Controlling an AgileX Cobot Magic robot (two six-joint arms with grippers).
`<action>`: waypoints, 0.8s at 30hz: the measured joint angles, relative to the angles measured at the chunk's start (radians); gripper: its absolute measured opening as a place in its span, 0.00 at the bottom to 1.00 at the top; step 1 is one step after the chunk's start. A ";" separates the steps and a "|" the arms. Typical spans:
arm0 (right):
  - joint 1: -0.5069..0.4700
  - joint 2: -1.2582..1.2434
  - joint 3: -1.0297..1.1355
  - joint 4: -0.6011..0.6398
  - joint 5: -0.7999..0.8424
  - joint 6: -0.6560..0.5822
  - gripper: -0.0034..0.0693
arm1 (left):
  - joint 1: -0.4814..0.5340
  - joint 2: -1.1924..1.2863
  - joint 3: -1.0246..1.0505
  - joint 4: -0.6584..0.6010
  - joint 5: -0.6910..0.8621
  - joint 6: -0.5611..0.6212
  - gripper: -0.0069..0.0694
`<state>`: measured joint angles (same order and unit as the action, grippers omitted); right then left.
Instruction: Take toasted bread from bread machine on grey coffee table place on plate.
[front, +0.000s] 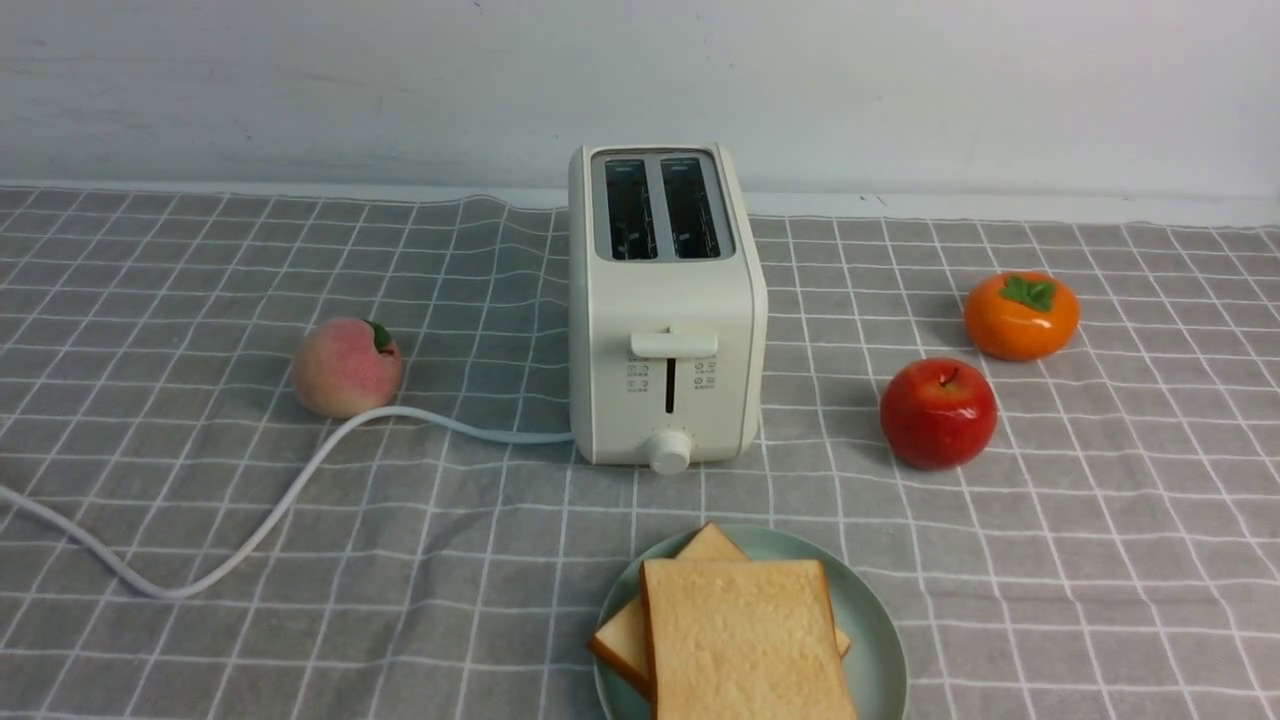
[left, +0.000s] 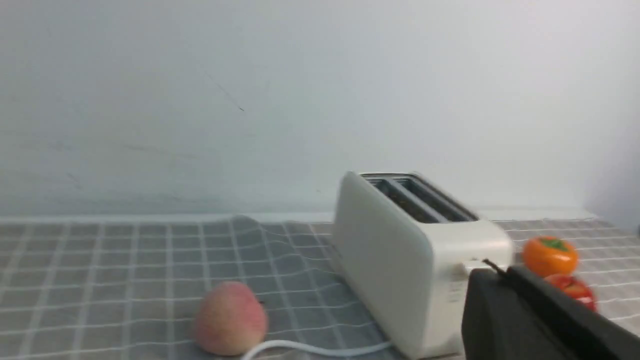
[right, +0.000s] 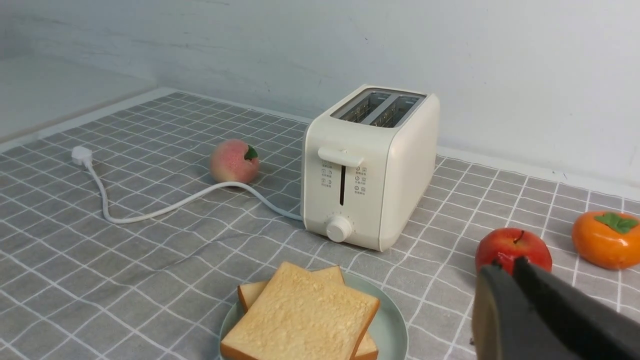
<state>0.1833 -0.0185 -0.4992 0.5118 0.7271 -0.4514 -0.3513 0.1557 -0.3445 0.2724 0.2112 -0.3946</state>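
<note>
Toast (front: 745, 640) lies stacked on the plate (front: 880, 640) at 6 o'clock from the toaster (front: 665, 310); left end effector (left: 500, 280) closed and empty, right end effector (right: 505, 272) nearly closed, empty.

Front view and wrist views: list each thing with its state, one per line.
Toaster: upright, both slots empty, lever up.
Toast: two slices stacked on plate.
Plate: holds both slices.
Cord: unplugged, on cloth.
Left end effector: shut, empty.
Right end effector: nearly shut, empty.

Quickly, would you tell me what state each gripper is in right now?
Left gripper: shut, holding nothing.
Right gripper: nearly shut, empty.
</note>
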 joint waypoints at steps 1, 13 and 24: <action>0.000 0.000 0.000 0.000 0.000 0.000 0.10 | 0.056 -0.032 0.053 0.000 0.001 0.065 0.07; 0.000 0.000 0.000 0.000 0.000 0.000 0.12 | 0.313 -0.149 0.307 -0.230 0.027 0.124 0.07; 0.000 0.000 0.000 0.001 -0.002 0.000 0.12 | 0.308 -0.166 0.375 -0.249 0.162 0.124 0.07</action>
<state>0.1833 -0.0185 -0.4992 0.5128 0.7250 -0.4514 -0.0432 -0.0102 0.0301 0.0238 0.3734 -0.2711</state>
